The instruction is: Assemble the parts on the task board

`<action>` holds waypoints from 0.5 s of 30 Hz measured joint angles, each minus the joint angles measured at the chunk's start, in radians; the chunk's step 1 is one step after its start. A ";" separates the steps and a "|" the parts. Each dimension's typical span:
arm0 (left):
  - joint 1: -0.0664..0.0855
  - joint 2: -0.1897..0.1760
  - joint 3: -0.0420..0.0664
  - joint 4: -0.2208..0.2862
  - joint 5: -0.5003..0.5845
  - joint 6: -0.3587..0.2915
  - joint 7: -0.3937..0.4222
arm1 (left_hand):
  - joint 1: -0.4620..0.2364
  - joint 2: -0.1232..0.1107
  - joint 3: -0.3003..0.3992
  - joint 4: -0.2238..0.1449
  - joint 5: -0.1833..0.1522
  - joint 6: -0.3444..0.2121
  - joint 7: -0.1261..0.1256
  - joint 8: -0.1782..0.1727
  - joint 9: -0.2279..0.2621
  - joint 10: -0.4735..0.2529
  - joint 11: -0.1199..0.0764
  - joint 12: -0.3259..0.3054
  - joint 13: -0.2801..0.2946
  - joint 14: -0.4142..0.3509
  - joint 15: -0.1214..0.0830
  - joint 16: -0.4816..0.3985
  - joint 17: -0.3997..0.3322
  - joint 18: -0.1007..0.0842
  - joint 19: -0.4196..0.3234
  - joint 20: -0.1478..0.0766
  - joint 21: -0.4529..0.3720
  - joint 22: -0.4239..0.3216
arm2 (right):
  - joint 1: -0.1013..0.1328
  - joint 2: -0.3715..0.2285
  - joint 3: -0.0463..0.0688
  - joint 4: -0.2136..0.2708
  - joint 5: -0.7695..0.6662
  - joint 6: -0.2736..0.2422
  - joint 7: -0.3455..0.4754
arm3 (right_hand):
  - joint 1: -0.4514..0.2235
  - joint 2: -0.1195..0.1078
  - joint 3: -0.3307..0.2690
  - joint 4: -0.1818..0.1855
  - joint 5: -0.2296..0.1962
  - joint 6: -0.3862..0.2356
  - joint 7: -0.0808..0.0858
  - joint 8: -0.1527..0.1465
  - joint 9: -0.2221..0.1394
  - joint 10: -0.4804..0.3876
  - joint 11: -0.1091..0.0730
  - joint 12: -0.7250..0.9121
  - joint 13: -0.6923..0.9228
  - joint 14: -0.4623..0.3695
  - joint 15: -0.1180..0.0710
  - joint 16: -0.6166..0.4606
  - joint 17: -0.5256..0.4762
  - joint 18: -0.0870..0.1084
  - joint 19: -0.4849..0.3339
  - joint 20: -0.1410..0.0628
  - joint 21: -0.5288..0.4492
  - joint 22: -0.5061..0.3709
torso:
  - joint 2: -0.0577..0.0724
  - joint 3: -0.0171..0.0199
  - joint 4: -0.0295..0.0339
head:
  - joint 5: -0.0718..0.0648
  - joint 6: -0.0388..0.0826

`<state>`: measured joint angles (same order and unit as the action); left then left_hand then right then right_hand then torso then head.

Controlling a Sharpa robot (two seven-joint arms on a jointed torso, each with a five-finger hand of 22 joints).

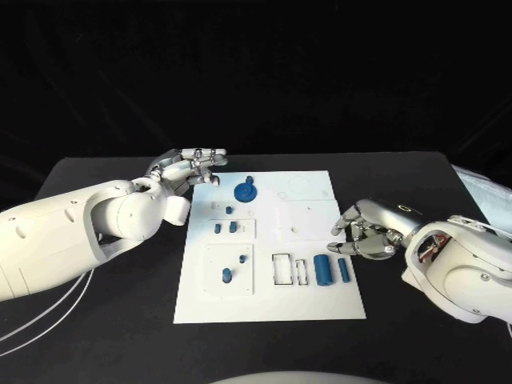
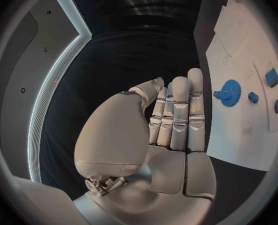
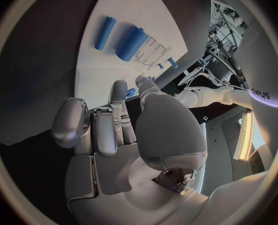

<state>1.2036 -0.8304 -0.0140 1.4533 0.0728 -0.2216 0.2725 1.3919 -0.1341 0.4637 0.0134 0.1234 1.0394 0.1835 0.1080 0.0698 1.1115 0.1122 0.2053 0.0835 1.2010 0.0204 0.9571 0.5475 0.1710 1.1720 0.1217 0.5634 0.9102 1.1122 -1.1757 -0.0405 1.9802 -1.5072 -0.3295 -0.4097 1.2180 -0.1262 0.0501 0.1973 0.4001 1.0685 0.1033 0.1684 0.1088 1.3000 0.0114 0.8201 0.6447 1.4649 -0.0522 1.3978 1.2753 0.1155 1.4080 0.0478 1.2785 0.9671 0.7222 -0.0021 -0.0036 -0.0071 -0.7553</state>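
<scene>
With both hands holding nothing, the right hand (image 1: 366,232), fingers curling loosely, is hovering just beside the two cylinders (image 1: 323,270) at lower right of the board (image 1: 314,308) and not touching them, while the left hand (image 1: 193,166) is waiting, fingers together, at the board's upper left.

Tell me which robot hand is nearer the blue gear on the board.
Left. The left robot hand hovers just off the task board's far-left corner, close beside the blue gear. The right robot hand sits at the board's right edge, nearer the two blue cylinders.

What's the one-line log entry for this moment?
left hand: empty, off board's far-left corner | right hand: empty, beside blue cylinders | task board: gear seated
</scene>
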 measured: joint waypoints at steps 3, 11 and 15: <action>0.000 0.000 -0.001 0.000 0.000 0.000 0.000 | 0.000 0.000 0.000 0.000 0.000 0.000 0.000 0.000 0.000 0.000 0.000 0.000 0.000 0.000 0.000 0.000 0.000 0.000 0.000 0.000 0.000 0.000 | -0.005 -0.004 -0.005 0.002 0.004 0.010 -0.046 | -0.005 0.005 -0.034 0.034 0.003 0.000 0.000 0.009 0.007 -0.013 -0.001 0.069 0.095 0.002 -0.006 0.008 0.009 0.000 0.000 0.000 0.008 0.013 | -0.002 -0.0002 -0.0020 | -0.003 0.000; -0.002 -0.001 -0.002 -0.003 0.000 0.000 0.000 | 0.000 0.000 0.000 0.000 0.000 0.000 0.000 0.000 0.000 0.000 0.000 0.000 0.000 0.000 0.000 0.000 0.000 0.000 0.000 0.000 0.000 0.000 | -0.027 0.010 -0.010 0.003 0.003 0.039 -0.118 | -0.012 0.012 -0.084 0.084 -0.003 -0.004 -0.004 0.023 0.018 -0.023 0.002 0.133 0.197 0.002 -0.006 0.013 0.016 0.000 0.000 0.000 0.015 0.028 | -0.003 -0.0012 -0.0026 | -0.002 -0.001; -0.002 -0.002 -0.002 -0.004 0.000 0.000 0.000 | 0.000 0.000 0.000 0.000 0.000 0.000 0.000 0.000 0.000 0.000 0.000 0.000 0.000 0.000 0.000 0.000 0.000 0.000 0.000 0.000 0.000 0.000 | -0.039 0.027 -0.011 0.001 0.002 0.052 -0.135 | -0.021 0.021 -0.102 0.093 -0.011 -0.004 -0.004 0.028 0.023 -0.021 0.004 0.169 0.250 0.002 -0.006 0.027 0.028 0.000 0.000 0.000 0.027 0.042 | -0.003 -0.0012 -0.0035 | 0.000 -0.004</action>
<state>1.2016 -0.8320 -0.0160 1.4493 0.0728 -0.2215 0.2724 1.3919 -0.1342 0.4637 0.0134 0.1234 1.0394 0.1834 0.1079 0.0698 1.1116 0.1122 0.2054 0.0834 1.2010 0.0204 0.9571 0.5476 0.1709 1.1720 0.1217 0.5635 0.9103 1.0735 -1.1492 -0.0516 1.9810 -1.5056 -0.2774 -0.5449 1.1974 -0.1052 -0.0516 0.2906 0.3889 1.0648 0.0997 0.1961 0.1321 1.2786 0.0150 0.9891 0.8943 1.4667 -0.0577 1.4245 1.3038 0.1156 1.4077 0.0481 1.3058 1.0093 0.7193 -0.0034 -0.0071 -0.0073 -0.7588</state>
